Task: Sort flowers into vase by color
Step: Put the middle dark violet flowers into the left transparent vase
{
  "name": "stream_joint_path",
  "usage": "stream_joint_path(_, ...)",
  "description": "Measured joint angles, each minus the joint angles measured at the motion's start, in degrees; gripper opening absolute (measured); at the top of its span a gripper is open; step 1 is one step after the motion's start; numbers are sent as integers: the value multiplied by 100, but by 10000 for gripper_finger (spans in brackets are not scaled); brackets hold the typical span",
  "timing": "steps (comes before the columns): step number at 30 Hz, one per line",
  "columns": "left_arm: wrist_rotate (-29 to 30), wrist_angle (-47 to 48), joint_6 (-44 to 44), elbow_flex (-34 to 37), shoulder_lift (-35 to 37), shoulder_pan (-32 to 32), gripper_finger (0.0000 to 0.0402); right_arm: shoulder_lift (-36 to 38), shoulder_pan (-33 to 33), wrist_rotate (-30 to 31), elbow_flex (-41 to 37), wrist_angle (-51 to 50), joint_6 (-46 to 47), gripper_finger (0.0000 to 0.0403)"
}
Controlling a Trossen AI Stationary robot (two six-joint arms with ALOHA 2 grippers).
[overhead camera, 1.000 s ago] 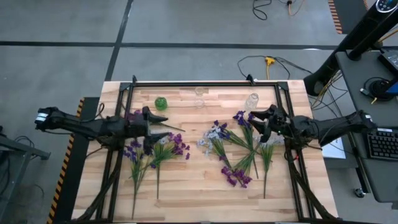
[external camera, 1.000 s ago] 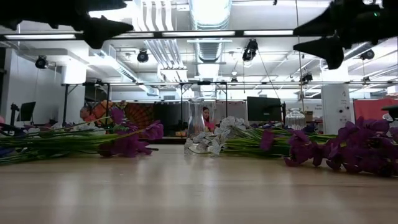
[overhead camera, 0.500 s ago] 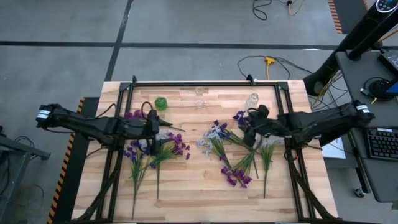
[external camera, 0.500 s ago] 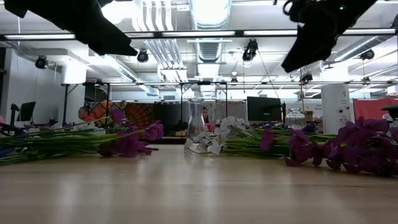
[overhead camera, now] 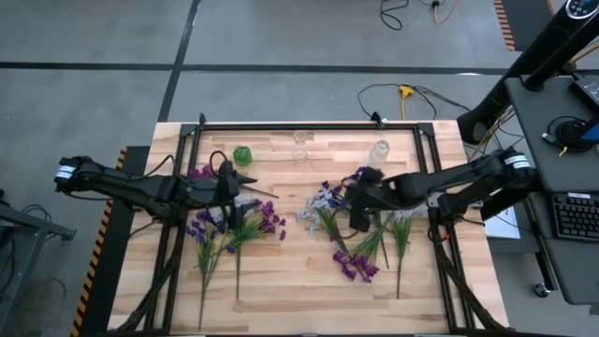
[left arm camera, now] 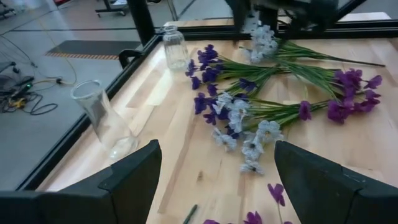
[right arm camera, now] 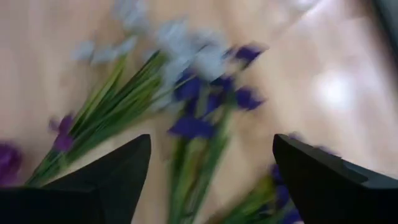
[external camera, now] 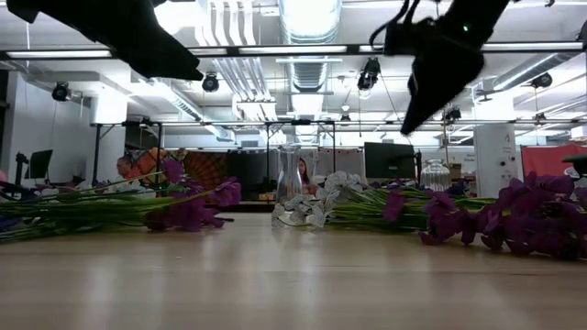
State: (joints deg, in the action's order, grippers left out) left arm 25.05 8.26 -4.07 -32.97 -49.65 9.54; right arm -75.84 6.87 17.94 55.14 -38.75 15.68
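Two loose piles of flowers lie flat on the wooden table: a left pile (overhead camera: 225, 232) of magenta and violet sprigs, and a right pile (overhead camera: 363, 241) of whitish, dark violet and magenta sprigs (left arm camera: 249, 115). A clear vase (left arm camera: 102, 118) and a clear jar (left arm camera: 175, 46) stand upright near the far edge. My left gripper (overhead camera: 241, 195) hangs open above the far end of the left pile, slanting down. My right gripper (overhead camera: 352, 208) hangs open above the blossoms of the right pile (right arm camera: 193, 106), pointing steeply down. Neither gripper touches anything.
A small green round object (overhead camera: 242, 155) sits at the far left of the table. A black metal frame (overhead camera: 309, 124) runs along the table's far edge and sides. Bare wood lies between the two piles (overhead camera: 295, 253) and along the near edge.
My right gripper has swung from the table's right side toward the middle, over the right pile's blossoms, and tipped from about level to steeply down. My left gripper has tipped its fingers downward while staying in place. The flowers have not moved.
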Motion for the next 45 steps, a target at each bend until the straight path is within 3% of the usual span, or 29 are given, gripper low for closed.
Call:
stream_joint_path(8,3,-21,-46,0,-9,-4,294,-533,10,-296,-228,-407,549,334)
stream_joint_path(19,7,-230,-49,7,-106,-4,294,-677,13,-338,-427,-99,576,333)
stream_joint_path(33,7,-291,-803,9,-206,-4,294,-670,-2,161,-700,415,140,334)
stream_joint_path(45,468,-316,-714,9,-225,-5,294,-668,-2,159,-702,776,20,334)
